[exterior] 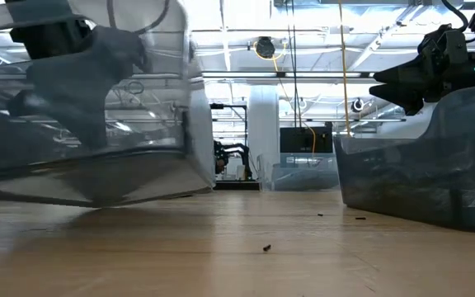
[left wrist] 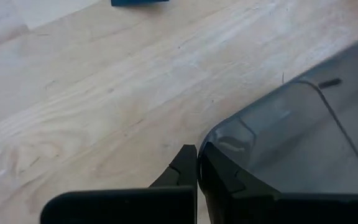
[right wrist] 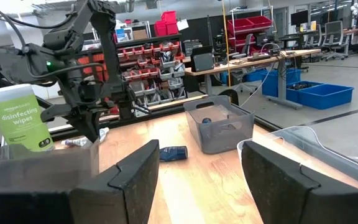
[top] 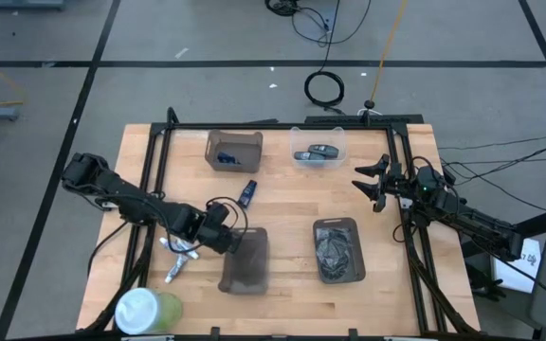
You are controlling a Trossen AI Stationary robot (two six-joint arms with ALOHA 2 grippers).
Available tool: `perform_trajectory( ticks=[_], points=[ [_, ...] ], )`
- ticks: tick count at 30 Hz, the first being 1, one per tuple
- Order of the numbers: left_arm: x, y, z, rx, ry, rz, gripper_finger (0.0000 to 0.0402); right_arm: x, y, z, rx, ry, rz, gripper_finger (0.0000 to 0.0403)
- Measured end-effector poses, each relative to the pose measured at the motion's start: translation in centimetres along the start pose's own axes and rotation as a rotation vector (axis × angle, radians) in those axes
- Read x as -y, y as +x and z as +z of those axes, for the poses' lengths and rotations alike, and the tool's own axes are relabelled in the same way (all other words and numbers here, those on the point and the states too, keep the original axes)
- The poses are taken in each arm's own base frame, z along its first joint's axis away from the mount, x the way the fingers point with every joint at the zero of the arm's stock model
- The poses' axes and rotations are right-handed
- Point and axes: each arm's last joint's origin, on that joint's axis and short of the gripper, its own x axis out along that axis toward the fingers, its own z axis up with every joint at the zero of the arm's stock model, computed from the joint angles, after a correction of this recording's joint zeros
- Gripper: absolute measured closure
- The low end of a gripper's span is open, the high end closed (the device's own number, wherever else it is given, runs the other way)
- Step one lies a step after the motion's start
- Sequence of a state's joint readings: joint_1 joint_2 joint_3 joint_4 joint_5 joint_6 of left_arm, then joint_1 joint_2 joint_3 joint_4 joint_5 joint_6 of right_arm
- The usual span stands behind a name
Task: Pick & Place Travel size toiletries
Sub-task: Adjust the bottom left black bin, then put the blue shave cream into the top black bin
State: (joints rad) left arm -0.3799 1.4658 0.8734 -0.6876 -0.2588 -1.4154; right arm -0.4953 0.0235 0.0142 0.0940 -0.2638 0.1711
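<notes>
- Toiletry tubes (top: 179, 260) lie on the table (top: 282, 213) just beside the left arm, outside the smoky bin (top: 245, 260) at its other side.
- Left claw (top: 232, 242) sits at that bin's near corner, fingers pinching its rim and holding it tilted up off the table; judged wrong place for a pick.
- Better: lower the bin, open, back off the rim, come down over one tube across its narrow width.
- Right claw (top: 375, 185) waits open near the clear tray (top: 318, 148).
</notes>
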Motion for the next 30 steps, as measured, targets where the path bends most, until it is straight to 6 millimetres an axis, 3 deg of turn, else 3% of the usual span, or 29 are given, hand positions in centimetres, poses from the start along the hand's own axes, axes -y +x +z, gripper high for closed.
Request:
perform_trajectory(
  ticks=[8,19,24,30],
  points=[
    [0.3,0.1,0.2,0.007,0.051,-0.028,0.0380,0.0,0.0,0.0,0.000,0.000,0.000,0.0186],
    [0.4,0.1,0.4,0.006,0.089,-0.055,0.0249,0.0,0.0,0.0,0.000,0.000,0.000,0.0185],
    [0.2,-1.5,1.3,0.033,0.097,-0.115,0.0218,0.0,0.0,0.0,0.000,0.000,0.000,0.0184],
    [-0.6,-3.6,2.9,0.116,0.106,-0.173,0.0213,0.0,0.0,0.0,0.000,0.000,0.000,0.0186]
  ],
)
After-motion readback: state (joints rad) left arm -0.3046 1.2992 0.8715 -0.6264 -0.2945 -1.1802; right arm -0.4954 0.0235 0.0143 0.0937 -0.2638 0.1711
